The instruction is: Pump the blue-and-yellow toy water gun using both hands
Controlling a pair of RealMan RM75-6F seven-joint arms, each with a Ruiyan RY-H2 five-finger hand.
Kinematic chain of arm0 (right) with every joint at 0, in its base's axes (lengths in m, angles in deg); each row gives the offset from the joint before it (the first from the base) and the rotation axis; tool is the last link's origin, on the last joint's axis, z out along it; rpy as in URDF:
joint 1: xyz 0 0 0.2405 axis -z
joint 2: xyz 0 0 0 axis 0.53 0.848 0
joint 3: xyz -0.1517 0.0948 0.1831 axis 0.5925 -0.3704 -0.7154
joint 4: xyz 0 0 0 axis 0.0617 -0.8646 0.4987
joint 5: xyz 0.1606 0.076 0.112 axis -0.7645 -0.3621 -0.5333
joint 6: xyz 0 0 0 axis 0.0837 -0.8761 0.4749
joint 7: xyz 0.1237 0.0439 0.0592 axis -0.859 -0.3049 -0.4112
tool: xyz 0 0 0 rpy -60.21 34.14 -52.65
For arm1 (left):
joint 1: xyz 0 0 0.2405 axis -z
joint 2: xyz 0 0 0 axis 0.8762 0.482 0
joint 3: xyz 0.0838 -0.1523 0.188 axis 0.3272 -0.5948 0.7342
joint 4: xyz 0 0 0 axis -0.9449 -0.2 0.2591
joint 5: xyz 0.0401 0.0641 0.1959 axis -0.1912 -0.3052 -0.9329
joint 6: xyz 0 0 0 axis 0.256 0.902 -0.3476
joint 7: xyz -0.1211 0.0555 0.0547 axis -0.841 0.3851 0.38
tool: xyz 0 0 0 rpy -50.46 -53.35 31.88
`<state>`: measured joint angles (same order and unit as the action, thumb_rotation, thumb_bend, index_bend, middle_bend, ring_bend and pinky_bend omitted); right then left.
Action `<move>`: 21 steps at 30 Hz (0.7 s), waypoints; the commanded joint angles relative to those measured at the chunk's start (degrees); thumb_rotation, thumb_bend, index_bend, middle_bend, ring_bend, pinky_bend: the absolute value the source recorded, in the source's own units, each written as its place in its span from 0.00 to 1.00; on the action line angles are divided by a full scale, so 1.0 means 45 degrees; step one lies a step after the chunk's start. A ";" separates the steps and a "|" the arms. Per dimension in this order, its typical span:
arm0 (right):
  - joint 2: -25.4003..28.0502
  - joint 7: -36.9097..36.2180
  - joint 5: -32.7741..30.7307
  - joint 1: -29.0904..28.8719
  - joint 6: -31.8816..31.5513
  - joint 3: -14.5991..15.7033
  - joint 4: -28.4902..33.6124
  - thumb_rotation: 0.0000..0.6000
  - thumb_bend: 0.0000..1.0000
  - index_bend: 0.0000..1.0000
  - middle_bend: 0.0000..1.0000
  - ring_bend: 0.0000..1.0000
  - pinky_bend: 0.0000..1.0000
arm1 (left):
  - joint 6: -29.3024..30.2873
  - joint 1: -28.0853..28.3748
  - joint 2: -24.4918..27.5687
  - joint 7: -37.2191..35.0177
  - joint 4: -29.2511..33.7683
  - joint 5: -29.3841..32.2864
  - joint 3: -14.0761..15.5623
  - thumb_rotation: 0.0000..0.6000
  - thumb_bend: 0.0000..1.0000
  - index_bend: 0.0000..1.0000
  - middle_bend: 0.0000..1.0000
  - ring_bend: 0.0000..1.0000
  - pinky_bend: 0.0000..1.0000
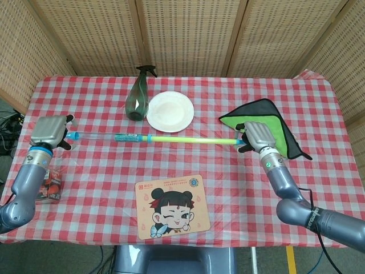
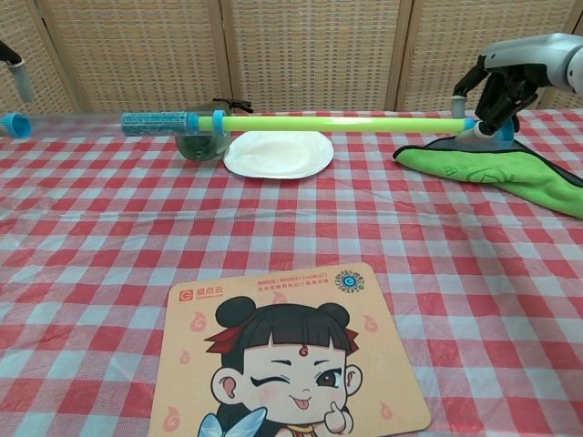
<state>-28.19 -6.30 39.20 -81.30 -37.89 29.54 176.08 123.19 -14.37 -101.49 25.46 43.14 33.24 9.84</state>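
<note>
The toy water gun is a clear tube (image 1: 97,136) with a blue cap (image 1: 73,136) at its left end and a yellow-green rod (image 1: 194,139) drawn far out to the right. It hangs level above the table, in front of the plate; the chest view shows the tube (image 2: 73,118) and rod (image 2: 337,123) too. My right hand (image 1: 256,136) grips the handle at the rod's right end (image 2: 496,96). My left hand (image 1: 50,131) is at the blue cap with fingers spread on either side of it, not closed. One left finger (image 2: 11,68) shows raised above the cap.
A dark green spray bottle (image 1: 137,97) and a white plate (image 1: 170,111) stand just behind the gun. A green cloth (image 1: 268,123) lies under the right hand. A cartoon mat (image 1: 171,206) lies at the front centre, and a small packet (image 1: 48,185) near the left edge.
</note>
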 commanded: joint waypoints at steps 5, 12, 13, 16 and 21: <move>0.0049 0.0008 -0.0024 -0.0045 -0.0049 0.0047 0.0074 1.00 0.50 0.83 1.00 1.00 0.68 | -0.0071 0.0224 -0.0176 0.0001 -0.0173 0.0106 0.0241 1.00 0.24 0.39 0.88 0.79 0.66; 0.0126 0.0031 -0.0087 -0.0082 -0.0117 0.0102 0.0159 1.00 0.50 0.83 1.00 1.00 0.68 | -0.0065 0.0445 -0.0406 -0.0017 -0.0388 0.0198 0.0460 1.00 0.24 0.39 0.88 0.79 0.66; 0.0136 0.0033 -0.0096 -0.0090 -0.0123 0.0118 0.0175 1.00 0.50 0.83 1.00 1.00 0.68 | -0.0044 0.0493 -0.0451 -0.0012 -0.0434 0.0224 0.0504 1.00 0.24 0.39 0.88 0.79 0.66; 0.0166 0.0026 -0.0099 -0.0099 -0.0149 0.0145 0.0221 1.00 0.50 0.83 1.00 1.00 0.68 | -0.0079 0.0622 -0.0602 0.0003 -0.0564 0.0352 0.0605 1.00 0.24 0.40 0.88 0.79 0.66; 0.0233 0.0005 -0.0093 -0.0102 -0.0207 0.0188 0.0306 1.00 0.50 0.83 1.00 1.00 0.68 | 0.0092 0.0761 -0.0731 -0.0048 -0.0550 0.0376 0.0709 1.00 0.33 0.51 0.88 0.79 0.66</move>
<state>-27.16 -6.26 38.77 -81.76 -38.79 30.39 177.44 123.49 -11.02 -104.70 25.31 40.62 34.96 12.99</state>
